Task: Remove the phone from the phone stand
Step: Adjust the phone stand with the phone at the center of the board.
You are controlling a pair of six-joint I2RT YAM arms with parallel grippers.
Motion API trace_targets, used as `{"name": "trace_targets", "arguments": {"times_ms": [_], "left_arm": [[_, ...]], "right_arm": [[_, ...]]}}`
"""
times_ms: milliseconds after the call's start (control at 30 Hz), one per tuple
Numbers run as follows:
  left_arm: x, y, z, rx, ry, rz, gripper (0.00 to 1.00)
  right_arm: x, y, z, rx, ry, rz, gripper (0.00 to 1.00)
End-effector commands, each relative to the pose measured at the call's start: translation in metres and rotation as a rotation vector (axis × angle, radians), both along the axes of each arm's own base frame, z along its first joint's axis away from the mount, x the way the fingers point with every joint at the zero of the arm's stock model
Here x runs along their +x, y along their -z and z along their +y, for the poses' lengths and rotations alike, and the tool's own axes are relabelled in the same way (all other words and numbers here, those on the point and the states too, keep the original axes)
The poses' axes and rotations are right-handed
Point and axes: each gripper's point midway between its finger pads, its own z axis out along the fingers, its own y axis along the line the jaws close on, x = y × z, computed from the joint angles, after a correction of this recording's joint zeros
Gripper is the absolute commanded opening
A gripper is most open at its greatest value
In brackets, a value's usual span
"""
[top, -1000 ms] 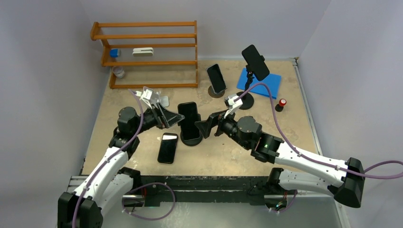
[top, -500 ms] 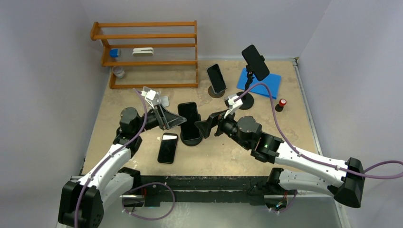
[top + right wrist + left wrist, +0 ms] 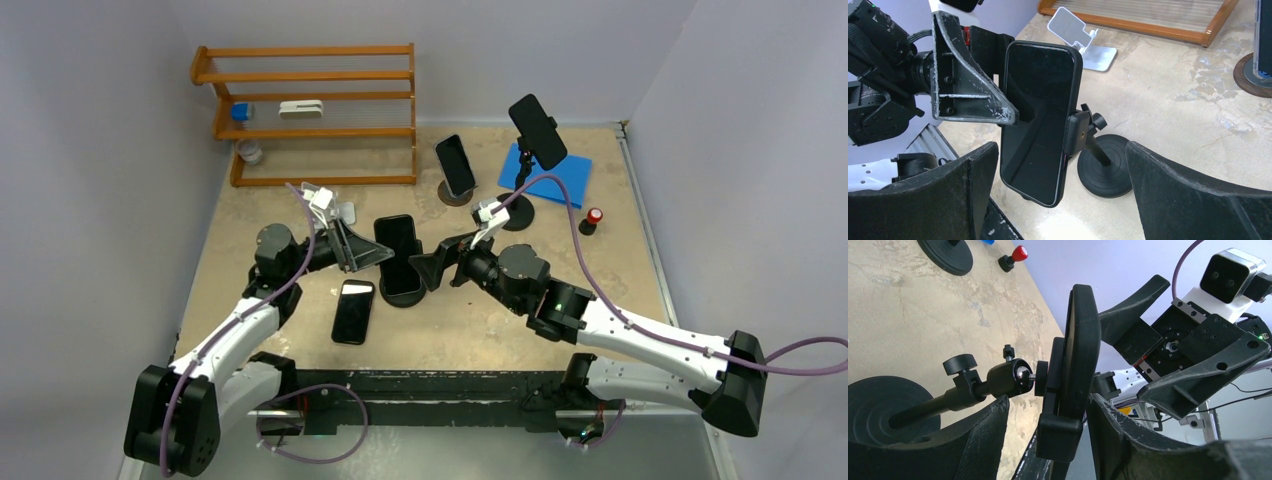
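Top external view: we find the phone (image 3: 398, 243) clamped upright in the phone stand (image 3: 404, 294). At its 9 o'clock, the left gripper (image 3: 1048, 407) straddles the phone, jaws apart, presumably to grasp it. At 3 o'clock, the right gripper (image 3: 1062, 147) gapes wide, likely to brace the stand.

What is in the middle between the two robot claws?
The black phone, clamped in its phone stand, sits between the left gripper and the right gripper. The top view shows it.
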Motion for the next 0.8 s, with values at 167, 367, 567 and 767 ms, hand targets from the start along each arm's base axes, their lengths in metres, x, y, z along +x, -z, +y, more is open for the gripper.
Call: {"name": "trace_targets", "arguments": {"times_ms": [167,367,567,767], "left_arm": [[-0.006,-0.010,-0.008,-0.017,0.054,-0.062,0.36],[-0.006,-0.014,-0.011,-0.023,0.060,-0.072,0.24],[-0.005,-0.021,-0.013,-0.043,0.065,-0.083,0.00],[-0.009,-0.040,-0.021,-0.104,0.064,-0.142,0.00]], "right_arm": [[0.003,-0.012,0.006,0.041,0.002,-0.023,0.99],[0.003,-0.013,0.004,0.043,0.006,-0.026,0.99],[0.003,-0.018,-0.001,0.050,0.021,-0.033,0.99],[0.004,-0.025,-0.009,0.061,0.045,-0.050,0.99]]}}
